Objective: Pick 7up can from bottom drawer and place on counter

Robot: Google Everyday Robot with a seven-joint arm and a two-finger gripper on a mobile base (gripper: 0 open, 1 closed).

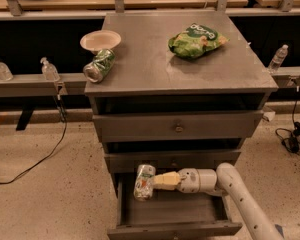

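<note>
The 7up can [144, 182], whitish-silver with green patches, is upright in my gripper [151, 180], which is shut on it from the right. I hold it above the left part of the open bottom drawer [170, 215], a grey tray pulled out of the grey cabinet. My white arm [240, 194] comes in from the lower right. The counter [155, 59] is the cabinet's flat grey top, well above the can.
On the counter lie a dented darker green can [99, 66], a small paper bowl [100, 40] behind it, and a green chip bag [196, 40]. The two upper drawers [179, 126] stand slightly ajar. Small bottles [49, 70] sit on the side ledges. A cable [40, 159] runs over the floor at left.
</note>
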